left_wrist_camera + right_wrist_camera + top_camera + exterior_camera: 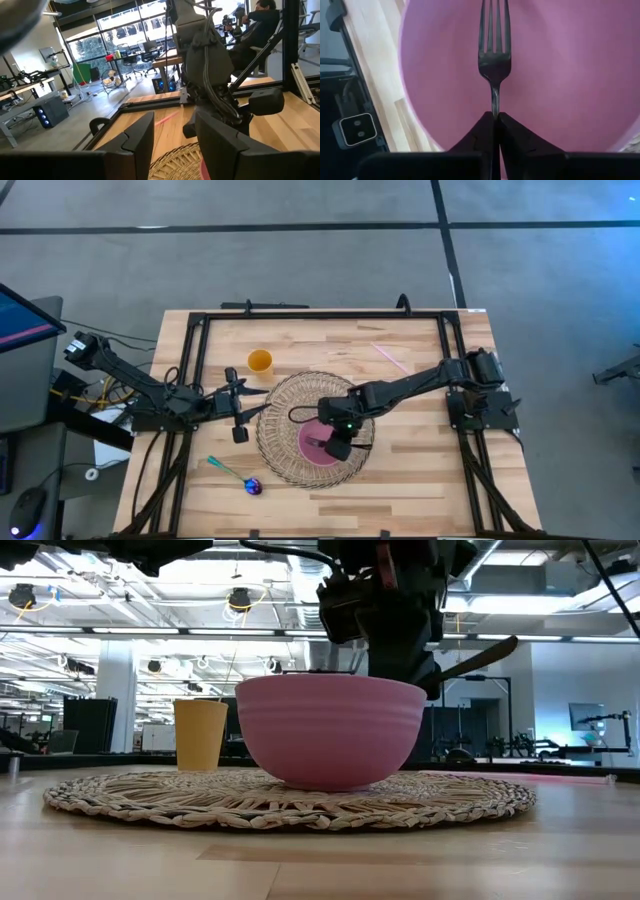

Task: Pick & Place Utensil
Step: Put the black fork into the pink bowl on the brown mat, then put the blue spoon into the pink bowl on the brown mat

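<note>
A dark metal fork (494, 60) is in my right gripper (495, 116), which is shut on it over the pink bowl (318, 442). The bowl (330, 730) stands on a round woven placemat (290, 405). In the low view the right gripper (385, 610) hangs just above the bowl's rim. My left gripper (238, 408) waits open at the mat's left edge and touches nothing; its fingers (140, 142) stand apart. A spoon (236, 475) with a teal handle lies on the table, near-left of the mat. My right gripper pinches the fork's thin neck (494, 102), just behind the tines, between its two fingertips (481, 131). The fork lies across the fingers with its tines pointing away from them, over the inside of the bowl (560, 75). Whether the tines touch the bowl, I cannot tell.
An orange-yellow cup (260, 361) stands on the table beyond the mat's far-left edge and shows behind the bowl in the low view (200, 735). A thin pink stick (390, 357) lies on the far right part of the table. A black frame (320, 314) borders the table.
</note>
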Robot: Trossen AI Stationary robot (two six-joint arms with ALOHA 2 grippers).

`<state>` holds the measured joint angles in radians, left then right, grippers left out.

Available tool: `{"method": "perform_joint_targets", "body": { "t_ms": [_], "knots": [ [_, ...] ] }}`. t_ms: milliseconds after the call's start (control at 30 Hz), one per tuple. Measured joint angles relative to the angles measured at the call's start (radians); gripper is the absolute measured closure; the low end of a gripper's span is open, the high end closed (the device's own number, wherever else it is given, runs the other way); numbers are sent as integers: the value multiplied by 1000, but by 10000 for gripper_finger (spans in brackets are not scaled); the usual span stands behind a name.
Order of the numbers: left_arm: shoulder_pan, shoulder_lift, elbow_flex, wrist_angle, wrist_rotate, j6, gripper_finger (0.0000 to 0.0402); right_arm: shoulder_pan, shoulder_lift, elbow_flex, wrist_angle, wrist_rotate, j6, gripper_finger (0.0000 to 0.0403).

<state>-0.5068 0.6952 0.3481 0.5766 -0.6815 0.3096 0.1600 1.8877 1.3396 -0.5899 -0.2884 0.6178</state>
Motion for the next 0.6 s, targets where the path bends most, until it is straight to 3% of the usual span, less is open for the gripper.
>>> {"method": "perform_joint_targets", "body": {
  "t_ms": [600],
  "knots": [
    [0,0,0,0,0,0,257,-13,0,0,28,1,0,346]
  ]
}}
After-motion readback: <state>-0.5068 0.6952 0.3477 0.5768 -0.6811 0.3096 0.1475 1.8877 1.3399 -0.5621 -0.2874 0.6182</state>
